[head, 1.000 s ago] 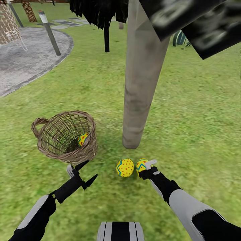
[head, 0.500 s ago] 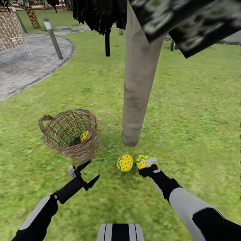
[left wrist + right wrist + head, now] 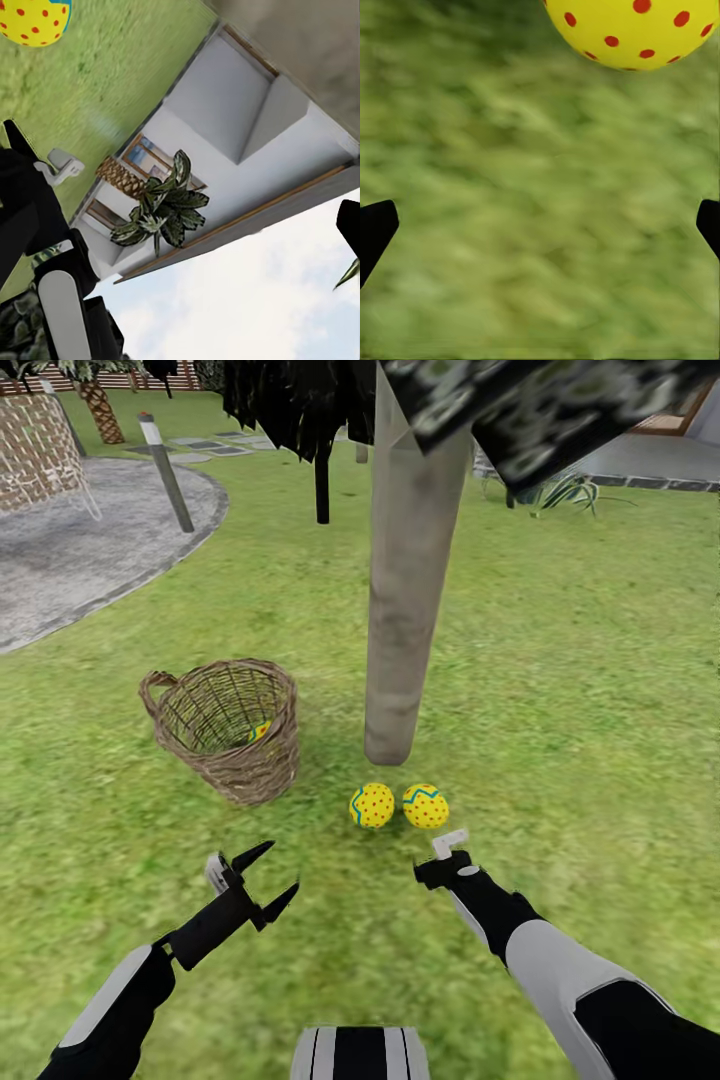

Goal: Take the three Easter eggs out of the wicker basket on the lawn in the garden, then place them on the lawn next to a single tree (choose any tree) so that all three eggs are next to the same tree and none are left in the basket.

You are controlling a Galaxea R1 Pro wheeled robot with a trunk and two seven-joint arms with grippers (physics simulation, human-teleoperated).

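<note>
We see the tree (image 3: 405, 590) on the lawn (image 3: 580, 690), the wicker basket (image 3: 232, 728) holding one egg (image 3: 259, 731), two eggs (image 3: 372, 805) ahead of our right gripper (image 3: 447, 852), fingers spread wide; our left gripper (image 3: 252, 875) gapes wide, empty.

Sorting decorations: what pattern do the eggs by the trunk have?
Yellow eggs with red dots and a blue zigzag, clearest in head view.

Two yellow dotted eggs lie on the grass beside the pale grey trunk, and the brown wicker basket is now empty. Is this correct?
Not quite. In the head view, the brown wicker basket is not empty: one yellow dotted egg is inside it. Two yellow dotted eggs do lie on the grass beside the pale grey trunk.
</note>
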